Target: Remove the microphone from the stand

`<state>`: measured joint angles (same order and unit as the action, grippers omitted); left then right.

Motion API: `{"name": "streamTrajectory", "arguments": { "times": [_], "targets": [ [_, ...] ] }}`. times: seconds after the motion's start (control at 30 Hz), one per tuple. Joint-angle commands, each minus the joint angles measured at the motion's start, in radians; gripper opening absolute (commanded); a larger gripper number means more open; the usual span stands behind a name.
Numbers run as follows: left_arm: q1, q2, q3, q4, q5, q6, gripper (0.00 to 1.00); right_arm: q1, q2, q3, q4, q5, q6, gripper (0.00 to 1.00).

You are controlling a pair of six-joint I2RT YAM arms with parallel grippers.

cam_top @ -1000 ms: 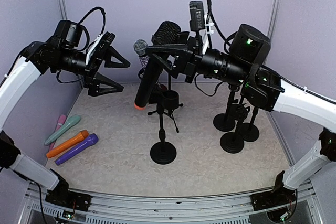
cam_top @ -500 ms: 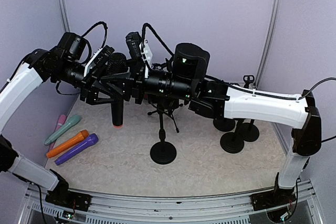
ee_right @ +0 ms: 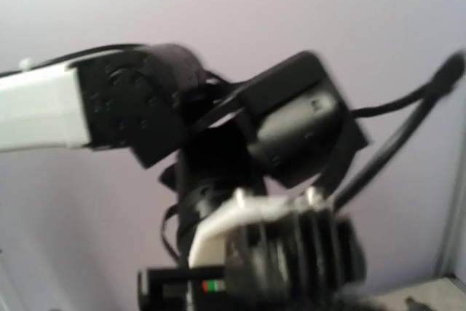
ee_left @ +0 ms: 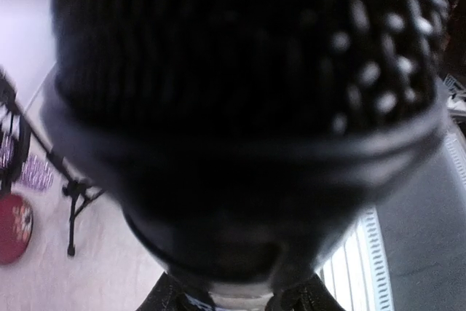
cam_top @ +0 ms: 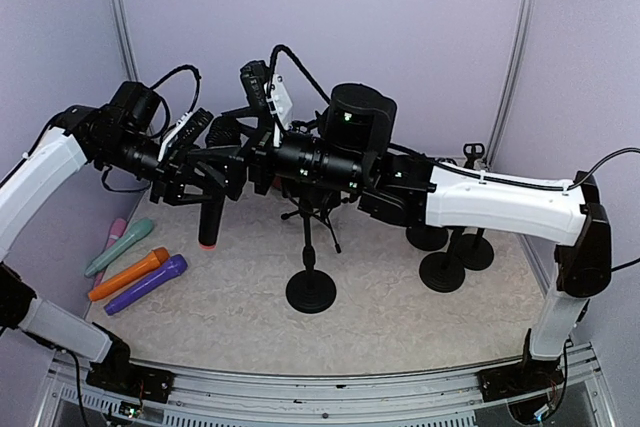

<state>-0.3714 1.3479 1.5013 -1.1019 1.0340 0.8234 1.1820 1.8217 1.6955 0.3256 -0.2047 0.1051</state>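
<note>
Found left gripper [cam_top: 207, 165] pinched narrow on the microphone [cam_top: 210, 209], holding it near the head end. Checked left wrist view: microphone head [ee_left: 240, 107] filling nearly the whole frame, very close and out of focus.

Noted microphone off the stand, hanging upright in the air, head up, tail down, clear of the table [cam_top: 400, 327]. Recorded looks: straight black body, dark wire-mesh head, smooth dark band under the mesh, orange-red cap on the lower end.

Spotted right gripper [cam_top: 243, 152] just beside the left one, reaching across from the right at head height. Found its jaws wide open, though hard to see: black on black from above, and only the left arm's wrist, blurred against the purple wall, in right wrist view.

Located tripod stand [cam_top: 322, 217] right of the hanging microphone, apart from it, partly hidden under the right arm. Logged round-base stand [cam_top: 310, 291] nearer the front and more round bases [cam_top: 445, 269] far right. Logged four loose ones lying flat at the table's left: pink microphone [cam_top: 115, 229], teal microphone [cam_top: 125, 244], orange microphone [cam_top: 130, 274], purple microphone [cam_top: 148, 285].
</note>
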Motion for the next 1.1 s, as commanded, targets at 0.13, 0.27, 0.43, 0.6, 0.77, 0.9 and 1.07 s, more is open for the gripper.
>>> {"name": "streamTrajectory", "arguments": {
  "times": [0.13, 0.27, 0.43, 0.6, 0.77, 0.9, 1.07],
  "targets": [
    [0.099, -0.013, -0.306, 0.187, -0.475, -0.03, 0.12, 0.007, -0.259, -0.109, -0.127, 0.193, -0.056, 1.0],
    [0.122, 0.015, -0.455, 0.301, -0.631, -0.059, 0.13, -0.008, -0.425, -0.269, -0.133, 0.265, -0.03, 1.0],
    [0.127, 0.059, -0.578, 0.441, -0.745, -0.09, 0.16, -0.012, -0.612, -0.474, -0.176, 0.397, 0.041, 1.0],
    [0.142, 0.121, -0.635, 0.562, -0.883, -0.092, 0.19, -0.014, -0.742, -0.669, -0.257, 0.486, 0.151, 1.0],
    [0.167, 0.211, -0.632, 0.631, -0.966, -0.113, 0.23, -0.016, -0.793, -0.868, -0.266, 0.486, 0.237, 0.98],
    [0.169, 0.263, -0.615, 0.658, -1.005, -0.135, 0.37, -0.015, -0.757, -0.976, -0.211, 0.459, 0.261, 0.93],
    [0.168, 0.256, -0.598, 0.647, -0.992, -0.156, 0.57, -0.015, -0.633, -1.021, -0.127, 0.456, 0.223, 0.9]
  ]
}}
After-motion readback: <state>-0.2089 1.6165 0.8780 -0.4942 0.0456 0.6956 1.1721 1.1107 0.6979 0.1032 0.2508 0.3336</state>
